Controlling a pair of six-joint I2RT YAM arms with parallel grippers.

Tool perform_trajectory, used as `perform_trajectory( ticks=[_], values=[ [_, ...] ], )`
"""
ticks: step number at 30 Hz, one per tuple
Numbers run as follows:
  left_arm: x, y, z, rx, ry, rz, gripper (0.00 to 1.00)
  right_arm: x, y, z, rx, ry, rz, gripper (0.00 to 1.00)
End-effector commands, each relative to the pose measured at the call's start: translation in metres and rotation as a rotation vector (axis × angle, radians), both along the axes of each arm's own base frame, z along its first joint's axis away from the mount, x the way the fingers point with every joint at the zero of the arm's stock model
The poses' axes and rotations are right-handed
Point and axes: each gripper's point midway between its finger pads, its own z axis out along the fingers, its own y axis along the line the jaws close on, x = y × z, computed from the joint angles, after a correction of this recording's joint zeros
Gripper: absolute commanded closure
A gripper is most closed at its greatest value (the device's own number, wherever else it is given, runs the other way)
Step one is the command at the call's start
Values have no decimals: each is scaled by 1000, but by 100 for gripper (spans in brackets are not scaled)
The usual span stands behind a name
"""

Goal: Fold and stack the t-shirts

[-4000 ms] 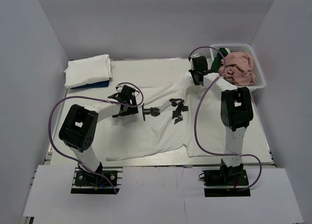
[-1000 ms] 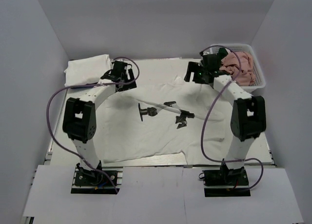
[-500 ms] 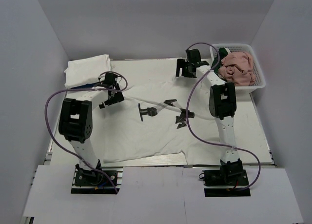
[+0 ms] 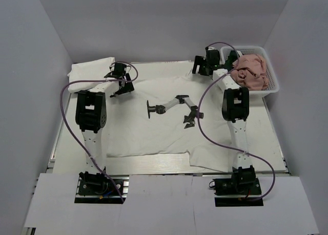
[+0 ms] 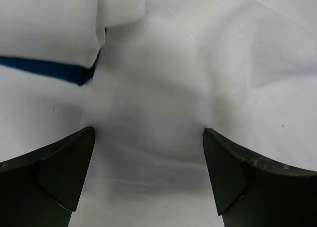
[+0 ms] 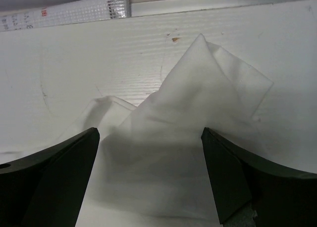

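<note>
T-shirt with robot-arm print now pulled flat, ridge gone. My left gripper and right gripper both released, empty, at its far hem corner and far sleeve. Spread looks done; folding next.

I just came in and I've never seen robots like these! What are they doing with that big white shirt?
Two robot arms are folding t-shirts. A white shirt with a robot-arm picture lies spread flat on the table. The left arm and right arm each reach to one of its far corners, jaws open over the cloth, gripping nothing. A folded white pile sits at the far left, and a pink shirt lies crumpled in the basket.
</note>
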Motion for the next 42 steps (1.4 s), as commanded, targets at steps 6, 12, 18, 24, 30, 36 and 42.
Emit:
perform_trajectory(
  ticks=[6,12,18,24,30,36,42],
  values=[
    [22,-4,46,-26,-70,-72,0,-23,53,71,-110,-144,405,10],
    [-19,-21,102,-101,-152,-127,0,-92,67,193,-122,-259,389,10],
    [-113,-11,130,-200,-182,-10,0,-193,41,145,24,-104,197,10],
    [-192,6,84,-236,-73,179,0,-224,-32,104,-110,-61,-108,10],
    [-243,37,71,-165,-78,342,0,-195,-51,60,-204,23,-185,10],
    [-236,32,87,-214,-174,305,0,-142,-50,38,-191,20,-218,10],
    [-238,32,81,-205,-148,308,0,-127,-62,11,-156,72,-275,10]
  ],
)
